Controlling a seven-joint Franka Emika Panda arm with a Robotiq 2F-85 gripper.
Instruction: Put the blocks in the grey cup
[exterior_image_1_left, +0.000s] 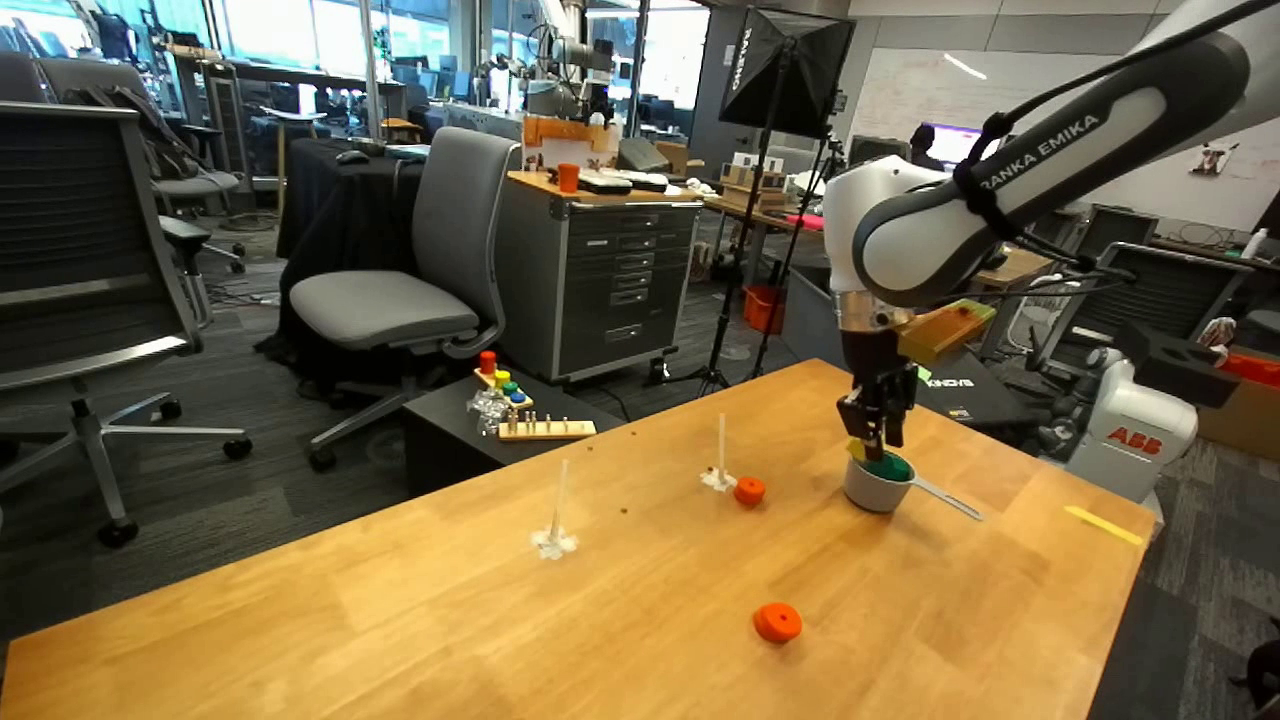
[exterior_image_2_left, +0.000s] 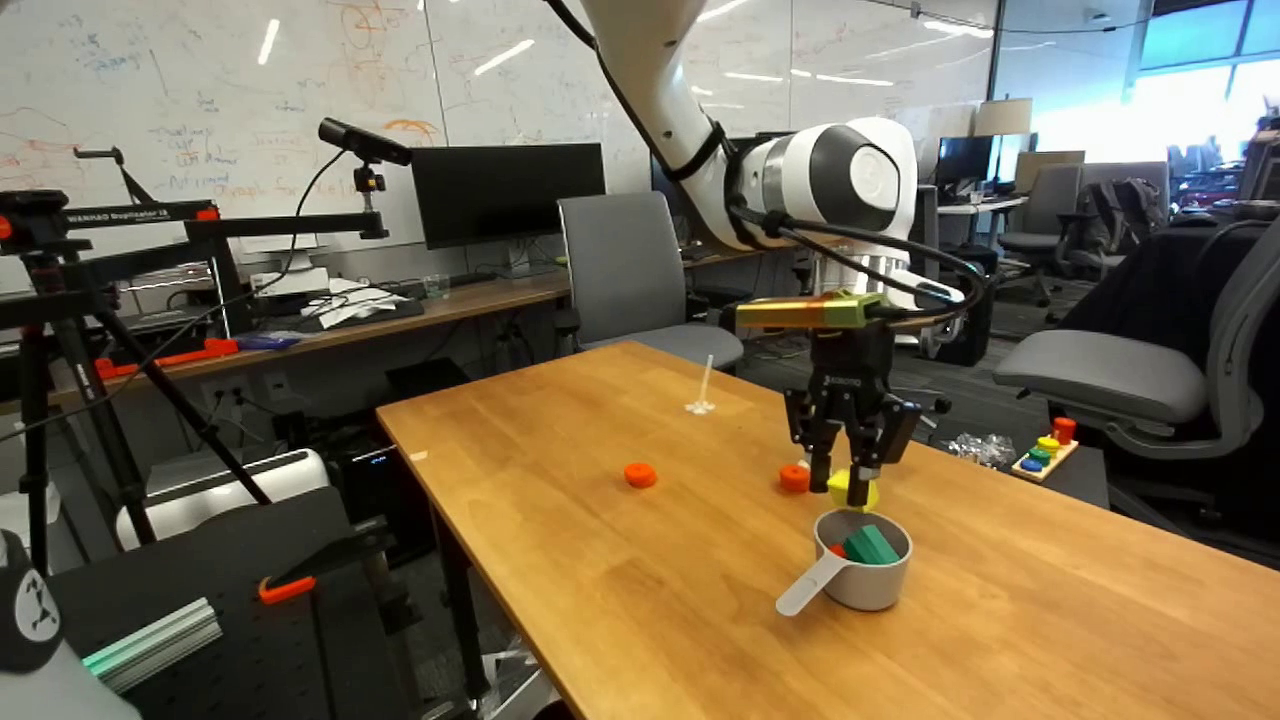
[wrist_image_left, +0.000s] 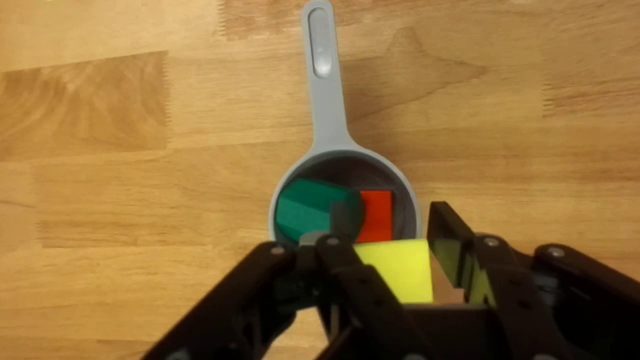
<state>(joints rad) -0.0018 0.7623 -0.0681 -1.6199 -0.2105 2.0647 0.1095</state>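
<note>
The grey cup (exterior_image_2_left: 872, 590) with a handle stands on the table; it also shows in an exterior view (exterior_image_1_left: 873, 495) and the wrist view (wrist_image_left: 330, 131). A green block (wrist_image_left: 304, 210) and a red block (wrist_image_left: 377, 215) lie inside it. A yellow-green block (wrist_image_left: 400, 272) is above the cup's rim, between my fingers; it shows in both exterior views (exterior_image_1_left: 855, 450) (exterior_image_2_left: 872, 494). My gripper (wrist_image_left: 390, 220) is low over the cup with fingers apart. A gap shows between the block and the right finger in the wrist view. The block's contact with the left finger is hidden.
Two round orange pieces (exterior_image_1_left: 778, 622) (exterior_image_1_left: 749, 490) lie on the table. Thin white upright sticks (exterior_image_1_left: 722, 445) (exterior_image_1_left: 560, 500) stand on taped bases. A low black stand (exterior_image_1_left: 455, 425) with coloured pegs is beyond the table edge.
</note>
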